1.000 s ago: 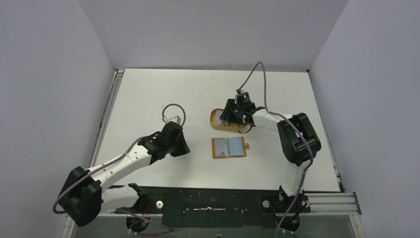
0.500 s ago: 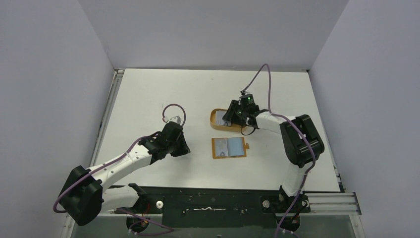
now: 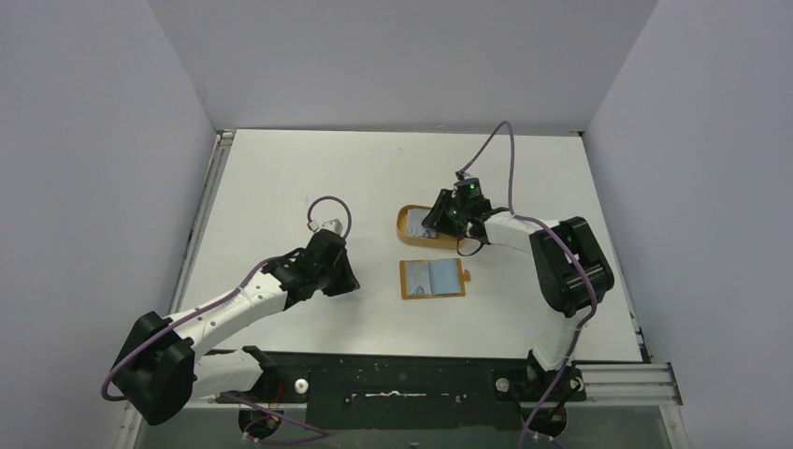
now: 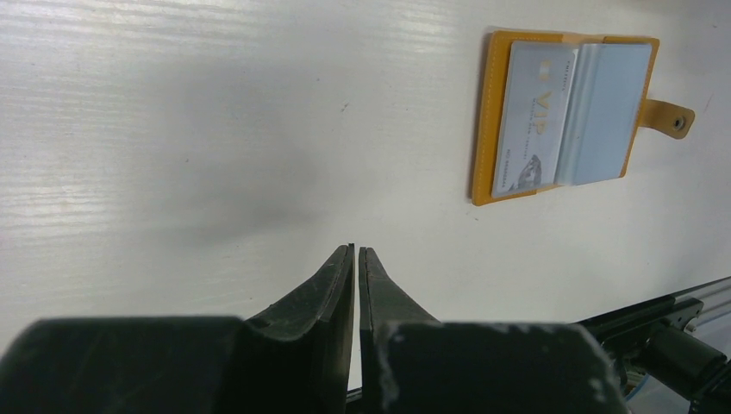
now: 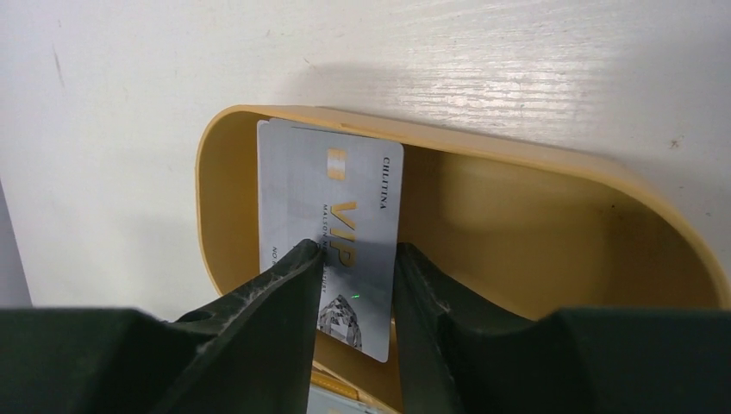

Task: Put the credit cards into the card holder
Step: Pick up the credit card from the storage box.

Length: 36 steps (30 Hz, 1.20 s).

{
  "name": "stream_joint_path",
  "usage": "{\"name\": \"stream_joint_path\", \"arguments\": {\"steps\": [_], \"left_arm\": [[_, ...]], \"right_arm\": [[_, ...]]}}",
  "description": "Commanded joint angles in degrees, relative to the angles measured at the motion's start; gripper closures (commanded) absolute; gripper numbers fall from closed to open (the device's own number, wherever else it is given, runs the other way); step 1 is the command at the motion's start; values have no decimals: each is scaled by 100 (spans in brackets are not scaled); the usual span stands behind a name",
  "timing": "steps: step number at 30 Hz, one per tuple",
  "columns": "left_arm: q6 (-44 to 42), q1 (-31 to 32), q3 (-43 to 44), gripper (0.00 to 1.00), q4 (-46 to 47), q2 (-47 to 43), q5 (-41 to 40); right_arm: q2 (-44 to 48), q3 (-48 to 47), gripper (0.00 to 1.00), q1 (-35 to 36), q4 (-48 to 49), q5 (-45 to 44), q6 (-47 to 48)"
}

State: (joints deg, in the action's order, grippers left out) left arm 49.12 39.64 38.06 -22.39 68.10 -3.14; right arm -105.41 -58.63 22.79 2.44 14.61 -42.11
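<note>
Right gripper (image 5: pixel 358 250) over card (image 5: pixel 328 172) in tray (image 5: pixel 534 216) — jaws narrowly apart, nothing held.
Left gripper (image 4: pixel 356 250) closed, empty; card holder (image 4: pixel 603 108) open.

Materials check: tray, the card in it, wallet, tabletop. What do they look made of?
Tray: likely moulded plastic, mustard, matte, with a smooth rounded rim.
Card: thin stiff plastic, silvery, slight sheen, printed lettering.
Wallet: tan-orange leather or imitation, with a snap tab; the pale inner sleeves are perhaps plastic.
Table: white wood or laminate; grain lines show, mild gloss.
</note>
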Motion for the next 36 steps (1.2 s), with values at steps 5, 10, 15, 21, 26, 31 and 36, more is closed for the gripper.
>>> {"name": "stream_joint_path", "arguments": {"steps": [5,10,15,21,26,31,36], "left_arm": [[36,-17,82,96,339,41,34],[34,-10,91,96,364,65,36],[36,-9,93,96,347,52,32],[22,-9,131,96,262,-30,-27],[-14,-37,240,96,155,-109,-95],[-47,-53,427,96,14,-188,-186],[-160,-53,636,96,-78,-247,-244]], "right_arm": [[480,229,75,-102,310,-80,-58],[662,341,88,-157,305,-44,-57],[861,435,100,-181,306,59,-148],[1472,500,100,-222,182,291,-722],[2259,141,100,-246,-832,67,-1601],[2984,-273,100,-545,-2090,270,-3090],[3431,-792,100,-779,-2784,1022,-3391]]}}
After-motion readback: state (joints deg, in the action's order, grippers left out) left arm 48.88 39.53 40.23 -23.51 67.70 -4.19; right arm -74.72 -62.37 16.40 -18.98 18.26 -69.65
